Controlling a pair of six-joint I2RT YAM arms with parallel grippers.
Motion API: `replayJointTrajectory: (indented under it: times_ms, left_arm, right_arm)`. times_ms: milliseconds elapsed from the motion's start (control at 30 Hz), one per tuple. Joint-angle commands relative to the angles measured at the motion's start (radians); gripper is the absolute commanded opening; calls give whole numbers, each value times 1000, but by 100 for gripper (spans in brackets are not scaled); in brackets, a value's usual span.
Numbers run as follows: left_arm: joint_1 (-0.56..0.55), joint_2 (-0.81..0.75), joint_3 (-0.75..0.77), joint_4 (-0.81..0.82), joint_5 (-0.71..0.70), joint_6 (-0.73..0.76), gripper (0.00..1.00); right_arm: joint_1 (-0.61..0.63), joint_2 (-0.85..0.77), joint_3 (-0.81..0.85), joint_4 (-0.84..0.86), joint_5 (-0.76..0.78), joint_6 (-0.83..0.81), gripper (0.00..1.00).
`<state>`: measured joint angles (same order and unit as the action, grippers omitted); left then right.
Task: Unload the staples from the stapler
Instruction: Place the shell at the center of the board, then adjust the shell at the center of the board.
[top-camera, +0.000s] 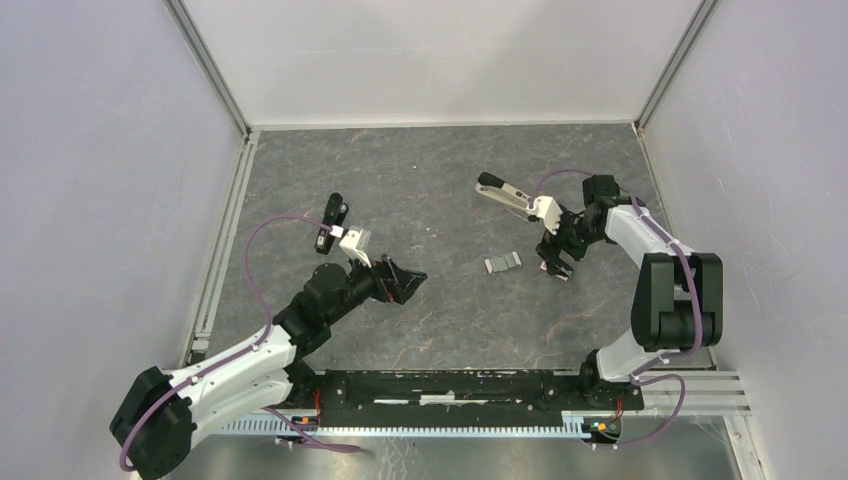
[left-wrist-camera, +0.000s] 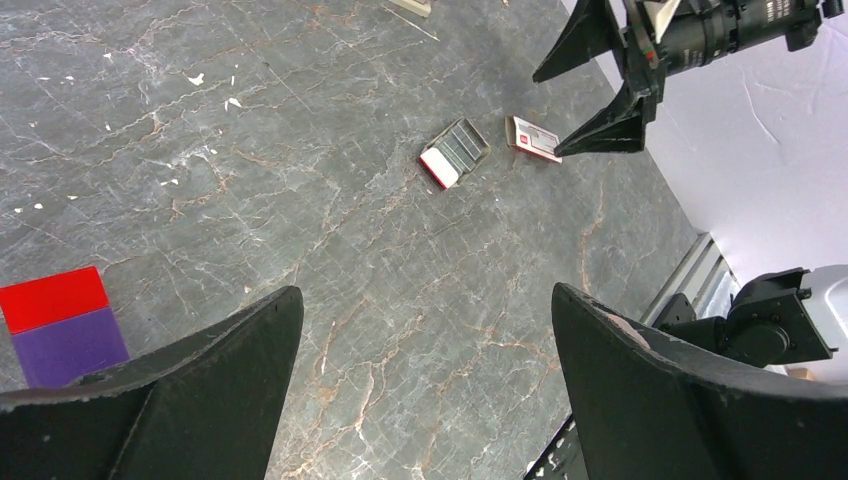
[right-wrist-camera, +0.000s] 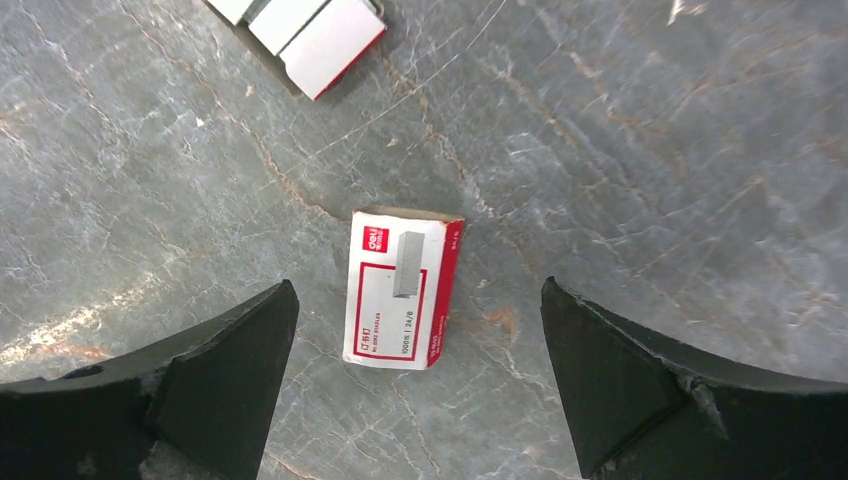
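Both left fingers (left-wrist-camera: 200, 390) and right fingers (right-wrist-camera: 640, 380) are hanging released; the right ones are hovering over the red-and-white box (right-wrist-camera: 395, 330), where the staples (right-wrist-camera: 408, 263) are apparently lying unloaded, the stapler (top-camera: 503, 194) resting beyond it.

You have stapler (top-camera: 505, 195) behind staples (top-camera: 503, 263); staples lie just left of little box (right-wrist-camera: 400, 290), not touching; block (left-wrist-camera: 60, 325) on table (top-camera: 400, 160), well apart.

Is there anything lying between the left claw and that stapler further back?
Nothing visible does. Only bare table lies between the open left gripper and the stapler, which rests farther back, toward the right arm's side.
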<state>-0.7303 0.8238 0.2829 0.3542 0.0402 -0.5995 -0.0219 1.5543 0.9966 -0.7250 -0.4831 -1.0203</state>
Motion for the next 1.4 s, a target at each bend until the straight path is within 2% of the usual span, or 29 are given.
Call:
replayJointTrajectory:
  times_ms: [0, 333, 833, 1367]
  left_arm:
    - [2, -5, -1, 38, 12, -19, 100]
    - [2, 10, 1, 51, 15, -19, 100]
    - [3, -1, -8, 50, 13, -21, 100]
    - [3, 0, -1, 42, 12, -20, 100]
  right_arm:
    - [-3, 42, 32, -43, 26, -23, 98]
    - [-3, 115, 18, -3, 86, 3, 98]
    - [-3, 170, 53, -23, 83, -28, 69]
    - [-3, 231, 113, -132, 10, -153, 54]
